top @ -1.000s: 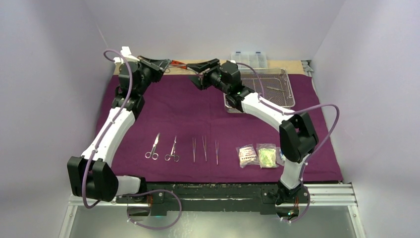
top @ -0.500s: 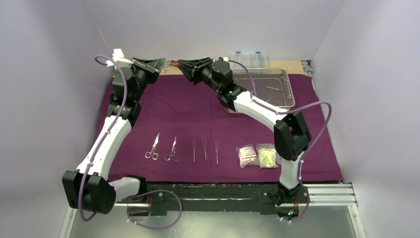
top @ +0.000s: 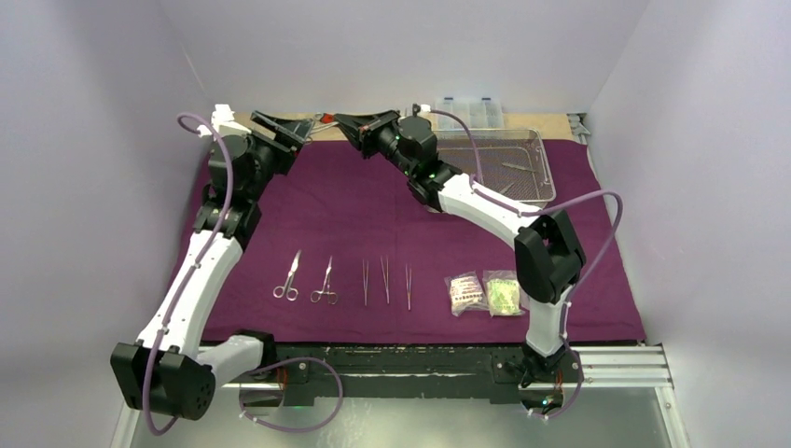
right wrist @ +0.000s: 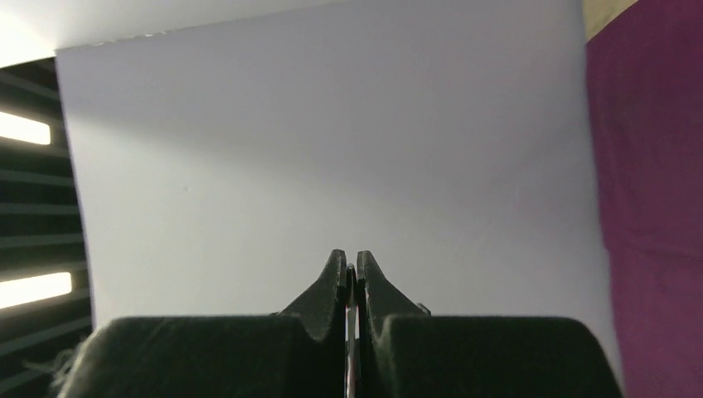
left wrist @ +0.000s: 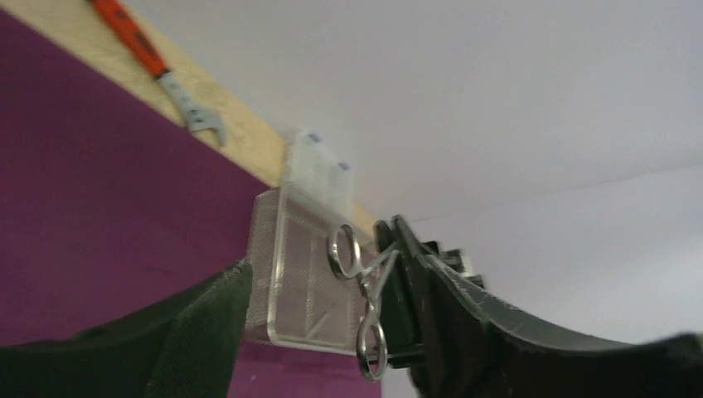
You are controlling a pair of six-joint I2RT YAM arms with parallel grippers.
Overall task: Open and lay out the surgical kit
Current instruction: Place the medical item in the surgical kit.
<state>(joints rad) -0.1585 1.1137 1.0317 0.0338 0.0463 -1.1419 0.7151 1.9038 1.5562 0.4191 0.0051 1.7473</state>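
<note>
The cloth (top: 373, 201) lies spread flat, and along its near edge we've got a tidy row: two scissor-handled instruments (top: 289, 277), three tweezers (top: 385, 282), then the packets (top: 466, 292). Up at the far edge, in the air, the right tool (right wrist: 349, 265) is clenched on a pair of forceps (left wrist: 362, 303), while the left tool (top: 306, 126) has its jaws apart on either side of them, gripping nothing. That pair needs a spot in the row. The mesh tray (top: 546, 163) sits far right on the cloth with a slim steel piece (top: 519, 168) inside, so we judge the layout well along but not finished.
</note>
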